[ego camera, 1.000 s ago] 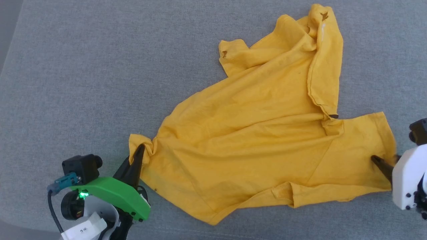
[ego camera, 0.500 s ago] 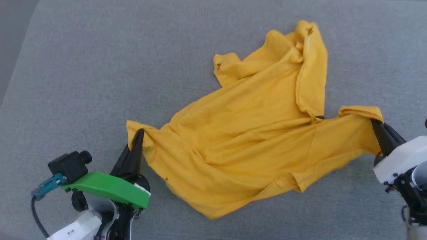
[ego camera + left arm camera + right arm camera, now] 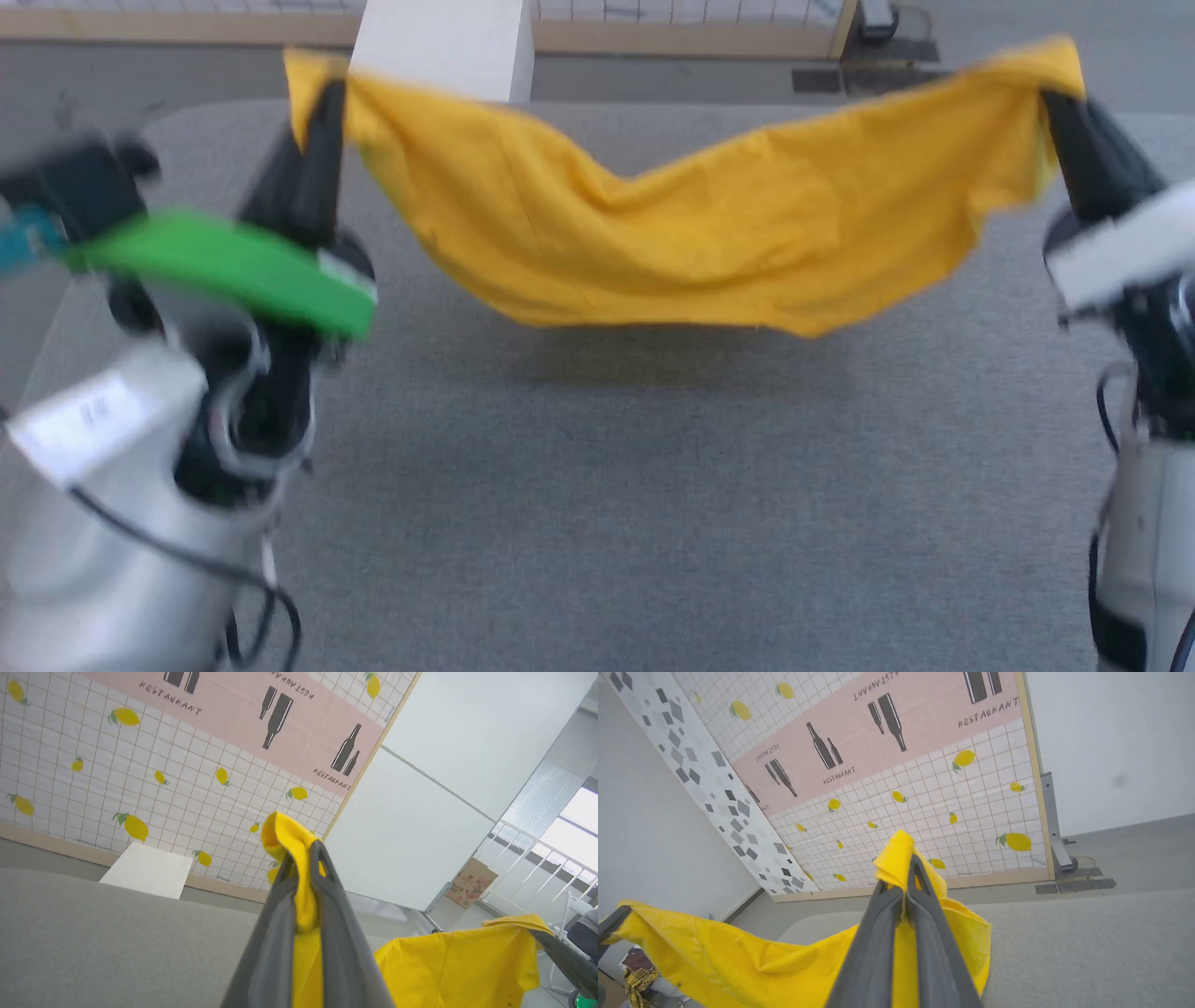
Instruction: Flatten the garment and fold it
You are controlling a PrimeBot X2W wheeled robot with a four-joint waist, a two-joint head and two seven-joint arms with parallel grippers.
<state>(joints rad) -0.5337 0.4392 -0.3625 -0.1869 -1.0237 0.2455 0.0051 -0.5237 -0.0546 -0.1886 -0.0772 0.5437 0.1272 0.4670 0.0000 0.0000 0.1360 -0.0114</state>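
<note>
The garment (image 3: 691, 233), a bright yellow T-shirt, hangs in the air above the grey table (image 3: 653, 504), stretched between both grippers and sagging in the middle. My left gripper (image 3: 322, 98) is shut on its left corner, and yellow cloth (image 3: 303, 896) sticks out between those fingers in the left wrist view. My right gripper (image 3: 1055, 98) is shut on the right corner; the right wrist view shows the cloth (image 3: 903, 858) pinched at the fingertips. No print shows on the side that faces me.
A white post (image 3: 448, 47) stands behind the table's far edge. Beyond it runs a tiled wall panel (image 3: 924, 793) with lemon pictures. The garment's shadow (image 3: 653, 359) falls on the table under it.
Both grippers have risen and lifted the garment off the table, spreading it between them. The right gripper closed on the sleeve corner. The head camera has tilted up.
</note>
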